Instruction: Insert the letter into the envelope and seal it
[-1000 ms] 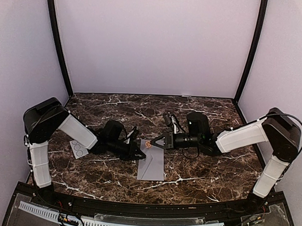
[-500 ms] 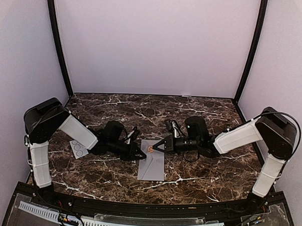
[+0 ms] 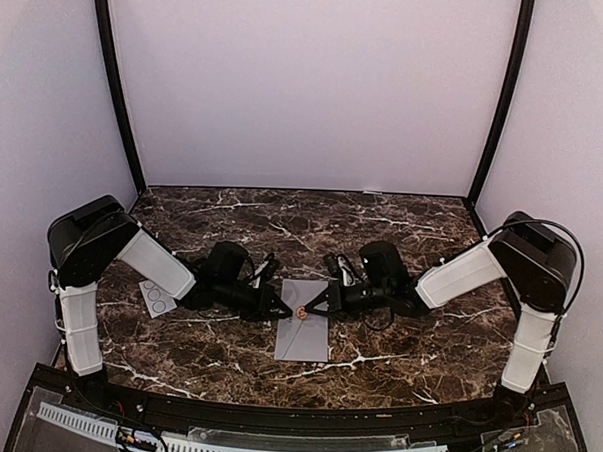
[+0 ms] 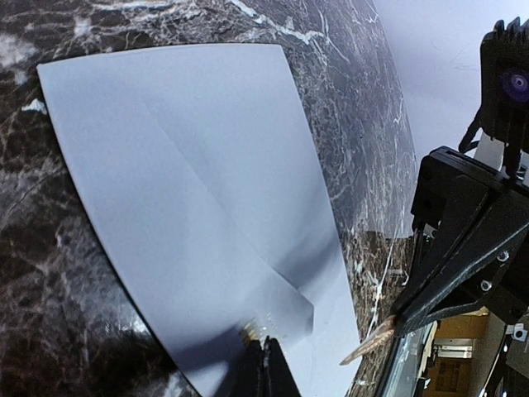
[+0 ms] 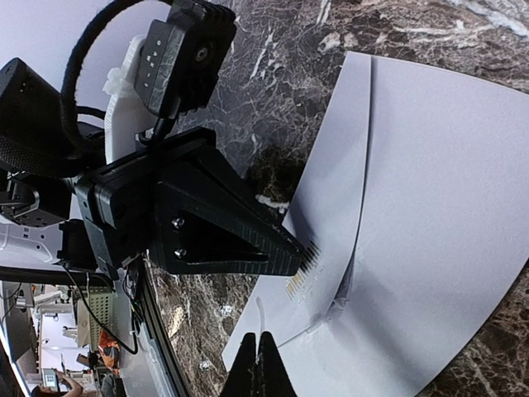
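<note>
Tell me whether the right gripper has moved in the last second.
Yes, the right gripper moved down toward the envelope.

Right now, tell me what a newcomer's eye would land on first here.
A grey envelope lies flat in the middle of the dark marble table. Both shut grippers meet over it: the left gripper rests its tip on the paper, and the right gripper pinches a small orange disc right beside it.
</note>
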Controlling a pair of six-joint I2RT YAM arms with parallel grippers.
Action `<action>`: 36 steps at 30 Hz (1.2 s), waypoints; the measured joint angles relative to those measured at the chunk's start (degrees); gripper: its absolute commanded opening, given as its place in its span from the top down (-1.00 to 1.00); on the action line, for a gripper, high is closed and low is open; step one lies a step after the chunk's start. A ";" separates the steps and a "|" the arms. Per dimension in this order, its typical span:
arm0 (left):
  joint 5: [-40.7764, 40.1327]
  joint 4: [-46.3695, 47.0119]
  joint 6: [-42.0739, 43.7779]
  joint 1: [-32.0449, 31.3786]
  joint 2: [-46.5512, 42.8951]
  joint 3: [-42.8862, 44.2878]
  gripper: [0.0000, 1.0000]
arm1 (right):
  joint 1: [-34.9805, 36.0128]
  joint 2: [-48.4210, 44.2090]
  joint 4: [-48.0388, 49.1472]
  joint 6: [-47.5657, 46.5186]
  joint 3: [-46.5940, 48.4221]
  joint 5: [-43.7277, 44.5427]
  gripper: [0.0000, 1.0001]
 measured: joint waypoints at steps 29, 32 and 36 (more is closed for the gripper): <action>-2.05 -2.82 2.47 -1.03 -0.17 1.55 1.00 | -0.42 3.54 -5.16 -0.79 2.29 4.55 1.00; -2.49 -3.39 2.82 -1.22 -0.28 1.77 0.99 | -0.44 3.87 -5.25 -0.92 2.45 4.72 1.00; -2.75 -4.22 2.95 -1.44 -0.35 2.19 0.88 | -0.44 3.91 -5.46 -1.14 2.51 4.90 1.00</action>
